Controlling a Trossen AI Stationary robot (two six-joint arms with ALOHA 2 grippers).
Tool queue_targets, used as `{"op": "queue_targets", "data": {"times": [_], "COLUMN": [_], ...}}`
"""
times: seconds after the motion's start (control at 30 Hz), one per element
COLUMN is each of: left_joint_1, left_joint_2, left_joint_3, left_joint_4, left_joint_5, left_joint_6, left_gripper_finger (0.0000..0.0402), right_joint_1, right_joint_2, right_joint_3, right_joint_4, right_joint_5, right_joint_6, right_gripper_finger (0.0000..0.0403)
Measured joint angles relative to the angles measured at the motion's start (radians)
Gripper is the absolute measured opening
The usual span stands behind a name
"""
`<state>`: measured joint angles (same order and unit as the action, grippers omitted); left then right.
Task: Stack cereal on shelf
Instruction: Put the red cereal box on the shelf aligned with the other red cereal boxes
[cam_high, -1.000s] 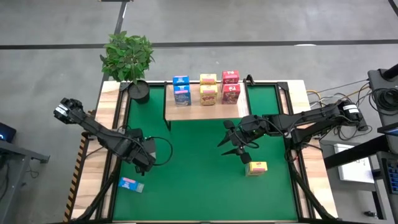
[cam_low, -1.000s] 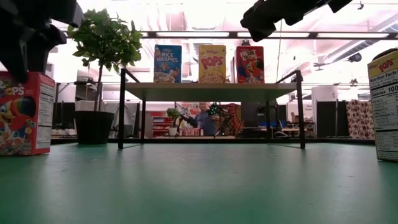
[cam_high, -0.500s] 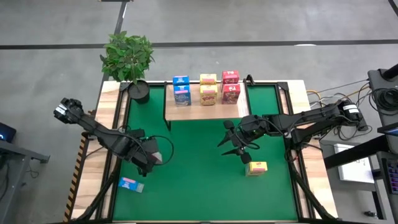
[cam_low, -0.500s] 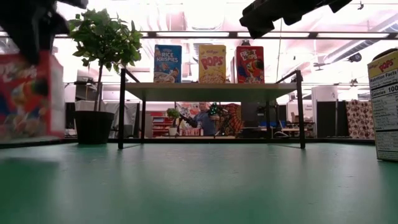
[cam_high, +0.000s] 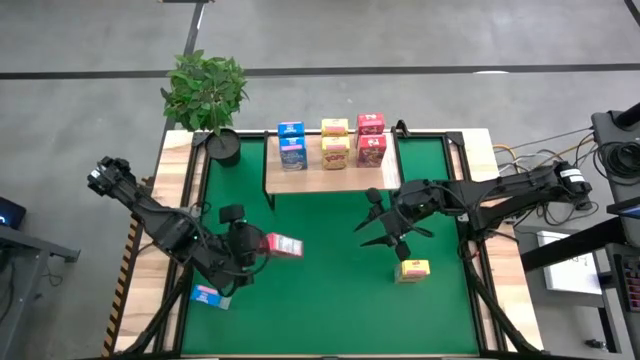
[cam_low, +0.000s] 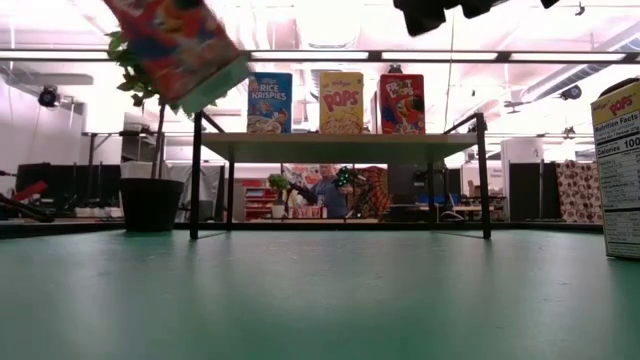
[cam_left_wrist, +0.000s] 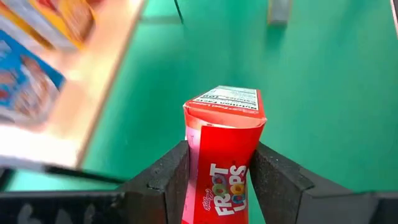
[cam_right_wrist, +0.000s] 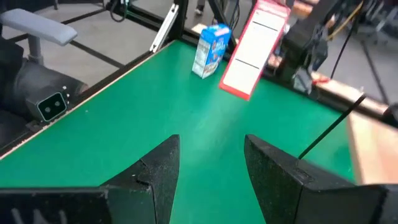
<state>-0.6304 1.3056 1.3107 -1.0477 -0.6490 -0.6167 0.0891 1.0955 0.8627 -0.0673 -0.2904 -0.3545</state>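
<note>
Green surface (cam_high: 320, 290) with pale wood edges, concrete floor around; workshop room beyond, person seated behind shelf (cam_low: 340, 146). Shelf at far edge carries six cereal boxes: blue (cam_high: 291, 146), yellow (cam_high: 335, 142), red (cam_high: 370, 138) pairs. Potted plant (cam_high: 207, 95) at far-left corner. Left tool (cam_left_wrist: 219, 163) clamped on red Froot Loops box (cam_left_wrist: 224, 155), lifted above surface. Right tool (cam_right_wrist: 211, 163) fingers apart, mid-surface. Yellow box (cam_high: 413, 269) near it; blue box (cam_high: 210, 296) at near left.

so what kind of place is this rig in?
Probably a robotics lab in a big industrial hall: bare concrete floor around the green table, desks and a person behind it, cabling and gear beside the right arm.
</note>
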Motion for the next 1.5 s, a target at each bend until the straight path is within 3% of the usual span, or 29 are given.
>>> {"op": "queue_targets", "data": {"times": [0.13, 0.53, 0.97, 1.5], "left_joint_1": [-0.005, -0.005, 0.006, 0.207], "left_joint_2": [0.000, 0.002, 0.034, 0.038], "left_joint_3": [-0.018, -0.023, -0.016, -0.016], "left_joint_4": [0.071, 0.126, 0.239, 0.323], "left_joint_5": [-0.091, -0.143, -0.309, -0.277], "left_joint_6": [0.063, 0.085, 0.211, 0.480], "left_gripper_finger": [0.0139, 0.0139, 0.0139, 0.0139], "right_joint_1": [0.000, 0.000, 0.023, 0.023], "right_joint_2": [-0.015, -0.014, -0.030, -0.044], "right_joint_3": [0.000, 0.000, 0.000, 0.000], "right_joint_4": [0.003, -0.006, -0.055, -0.152], "right_joint_5": [-0.006, -0.007, -0.008, -0.006], "right_joint_6": [-0.033, -0.016, -0.009, 0.039], "right_gripper_finger": [0.0169, 0.0169, 0.0169, 0.0169]}}
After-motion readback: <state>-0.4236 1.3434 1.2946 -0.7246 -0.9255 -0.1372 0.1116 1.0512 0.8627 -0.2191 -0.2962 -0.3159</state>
